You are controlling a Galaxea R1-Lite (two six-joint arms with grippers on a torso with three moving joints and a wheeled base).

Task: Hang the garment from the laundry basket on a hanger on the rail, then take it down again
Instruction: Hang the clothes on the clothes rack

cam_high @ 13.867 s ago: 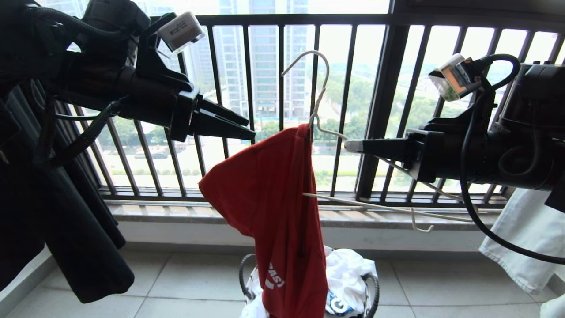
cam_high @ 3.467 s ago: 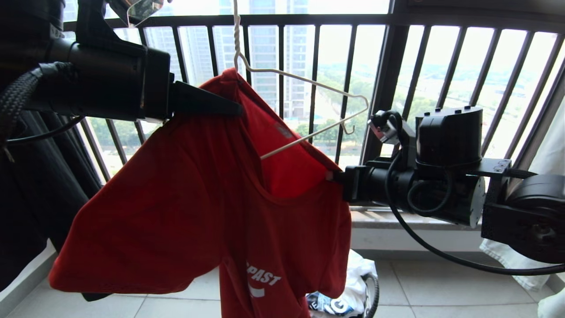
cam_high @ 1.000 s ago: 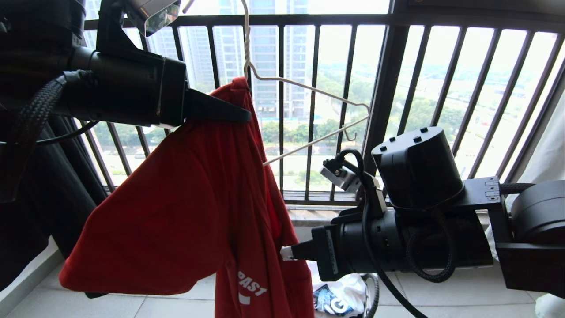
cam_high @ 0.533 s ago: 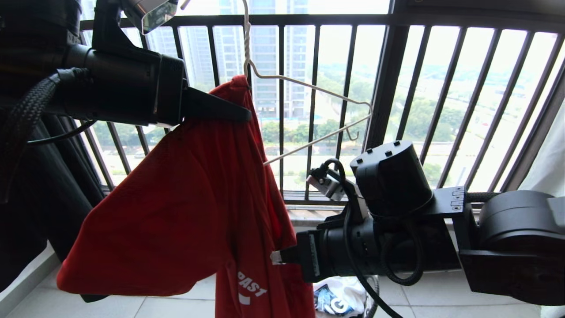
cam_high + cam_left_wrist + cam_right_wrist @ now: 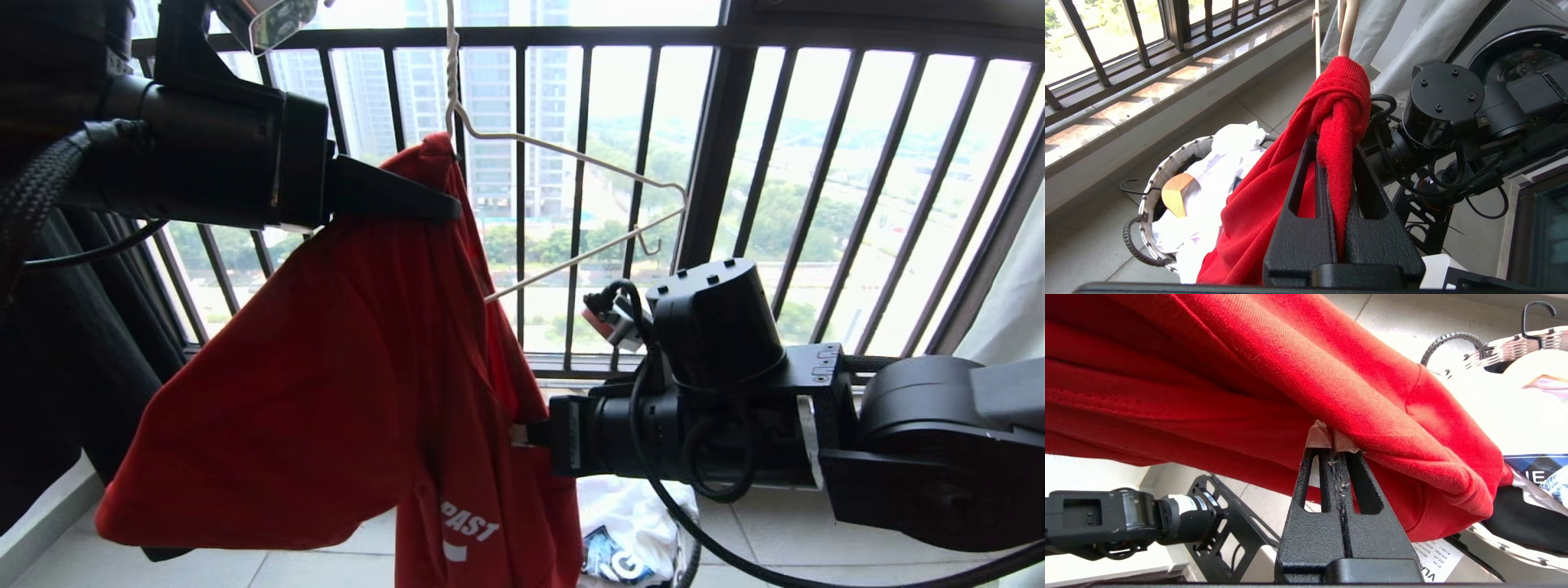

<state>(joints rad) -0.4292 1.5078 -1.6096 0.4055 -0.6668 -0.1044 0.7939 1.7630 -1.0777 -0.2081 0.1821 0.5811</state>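
Red T-shirt [image 5: 343,367] — bunched on one arm of the wire hanger [image 5: 571,155], above the laundry basket [image 5: 1147,192]; risk: slides off if the collar is released.
Left gripper [image 5: 445,208] — clamped on collar and hanger shoulder.
Right gripper [image 5: 516,434] — closed, pinching a low fold (a tug may tilt the hanger).

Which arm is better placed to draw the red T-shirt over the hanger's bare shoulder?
Probably the right: the right gripper is shut on the red T-shirt below the thin off-white wire hanger's bare side; the left gripper pins the collar.
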